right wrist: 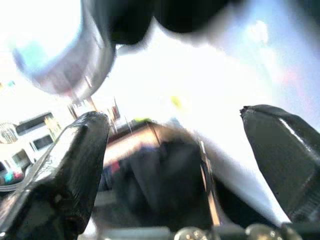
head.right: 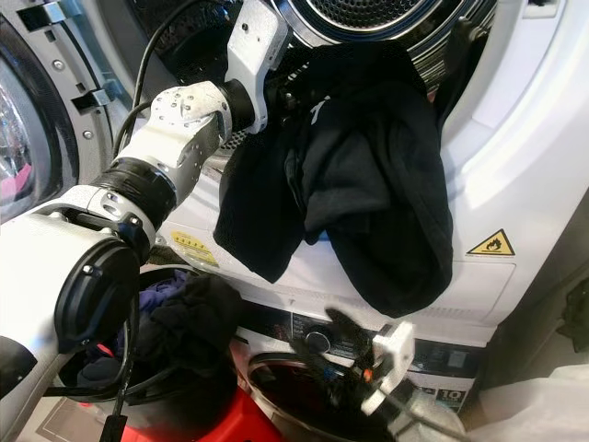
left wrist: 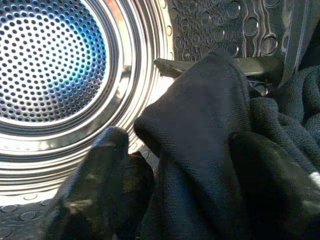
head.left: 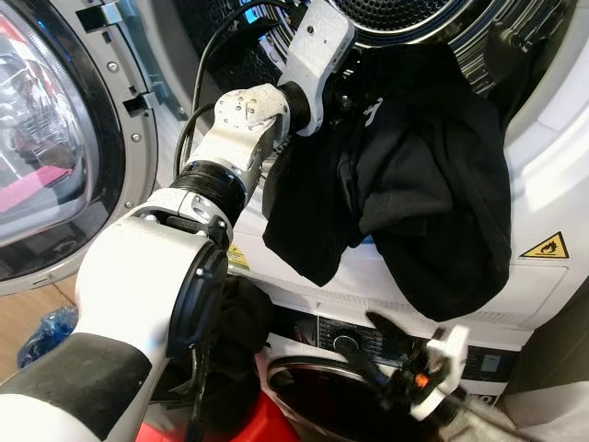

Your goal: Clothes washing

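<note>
1. The left gripper [left wrist: 165, 150] reaches into the mouth of the upper machine's drum [left wrist: 55, 65]. Its jaws are open around a fold of the black garment [head.left: 405, 184]; in the left wrist view one finger [left wrist: 100, 185] rests against the cloth from one side and the other lies under the fabric on the far side.
2. The right gripper [right wrist: 175, 165] hangs low in front of the lower machine's control panel [head.left: 368, 336]. Its jaws stand wide apart, with nothing between them; the right wrist view behind them is blurred and overexposed.
3. One black garment is between the open left jaws. Its upper part lies over the rim of the drum opening, and the rest hangs down the white front of the upper machine [head.right: 515, 138] in two long lobes, reaching almost to the control panel.
4. Two machines are stacked: the upper one with its drum open, the lower one [head.right: 304, 368] with a dial and a dark round door below.
5. The upper machine's door [head.left: 46, 138] is swung open on the robot's left.
6. The perforated steel drum holds the upper end of the garment at its mouth; the back wall shows bare metal.
7. A basket [head.right: 101, 405] sits low on the left beside the lower machine, holding a heap of dark clothes [head.right: 193, 322].
8. One yellow flame warning sticker [head.left: 545, 247] is on the upper machine's front, to the right of the garment.
</note>
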You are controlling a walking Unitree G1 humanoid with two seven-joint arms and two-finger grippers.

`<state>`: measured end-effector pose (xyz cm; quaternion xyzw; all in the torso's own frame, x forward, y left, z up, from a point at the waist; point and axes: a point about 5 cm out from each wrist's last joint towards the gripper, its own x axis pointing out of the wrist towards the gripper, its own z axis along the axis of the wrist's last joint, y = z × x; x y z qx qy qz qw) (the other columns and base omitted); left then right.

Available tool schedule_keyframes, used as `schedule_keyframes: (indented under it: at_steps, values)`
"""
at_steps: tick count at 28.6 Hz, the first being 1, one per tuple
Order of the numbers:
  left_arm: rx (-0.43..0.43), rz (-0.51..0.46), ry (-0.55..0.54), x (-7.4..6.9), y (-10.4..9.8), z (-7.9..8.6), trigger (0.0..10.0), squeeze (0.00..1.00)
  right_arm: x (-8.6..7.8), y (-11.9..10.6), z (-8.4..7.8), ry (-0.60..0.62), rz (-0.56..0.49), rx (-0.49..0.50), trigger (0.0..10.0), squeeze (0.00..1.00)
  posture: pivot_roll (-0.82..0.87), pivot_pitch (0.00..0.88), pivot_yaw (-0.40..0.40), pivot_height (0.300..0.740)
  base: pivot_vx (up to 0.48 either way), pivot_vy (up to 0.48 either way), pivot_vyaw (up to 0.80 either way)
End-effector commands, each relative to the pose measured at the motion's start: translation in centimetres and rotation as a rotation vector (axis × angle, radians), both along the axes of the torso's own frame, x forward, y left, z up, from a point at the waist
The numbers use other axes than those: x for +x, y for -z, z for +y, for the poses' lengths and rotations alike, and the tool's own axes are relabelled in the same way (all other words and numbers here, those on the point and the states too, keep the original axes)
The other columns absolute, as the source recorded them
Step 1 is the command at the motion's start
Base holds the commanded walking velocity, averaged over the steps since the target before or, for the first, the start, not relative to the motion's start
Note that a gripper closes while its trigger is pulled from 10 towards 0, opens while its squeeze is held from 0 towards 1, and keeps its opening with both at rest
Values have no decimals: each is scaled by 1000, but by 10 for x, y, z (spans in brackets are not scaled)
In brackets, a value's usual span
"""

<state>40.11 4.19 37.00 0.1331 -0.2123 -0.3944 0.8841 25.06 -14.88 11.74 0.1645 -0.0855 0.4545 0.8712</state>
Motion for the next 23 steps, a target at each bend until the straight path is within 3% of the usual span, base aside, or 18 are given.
schedule_keyframes:
  at_steps: [1,4,5,10,14,18,21,23]
  values:
    - [29,27,-18,3,8,10,10000,1000,0,-28,8,-64,-76,72,10000,0,-136,0,167,740,0,0,0]
    - [36,28,-17,4,9,10,10000,1000,-5,-39,10,-115,-88,118,10000,0,-138,0,167,740,0,0,0]
    - [41,30,-19,4,10,10,10000,1000,-16,-39,8,-183,-71,106,10000,0,-136,0,165,740,0,0,0]
    - [43,34,-17,4,11,10,10000,1000,-47,-28,8,-325,-10,-84,10000,0,-135,0,164,740,0,0,0]
    - [44,35,-12,4,12,9,10000,1000,-35,-54,4,-246,-104,-76,10000,0,-139,0,166,740,0,0,0]
    - [45,38,-8,4,13,9,10000,1000,-9,-87,11,-97,-226,-71,10000,0,-131,0,167,740,0,0,0]
    - [48,40,-5,4,13,10,10000,1000,-4,-99,18,-92,-268,-80,10000,0,-127,0,165,740,0,0,0]
    - [51,41,-4,4,14,11,10000,1000,-4,-101,29,-126,-293,-147,10000,0,-126,0,167,740,0,0,0]
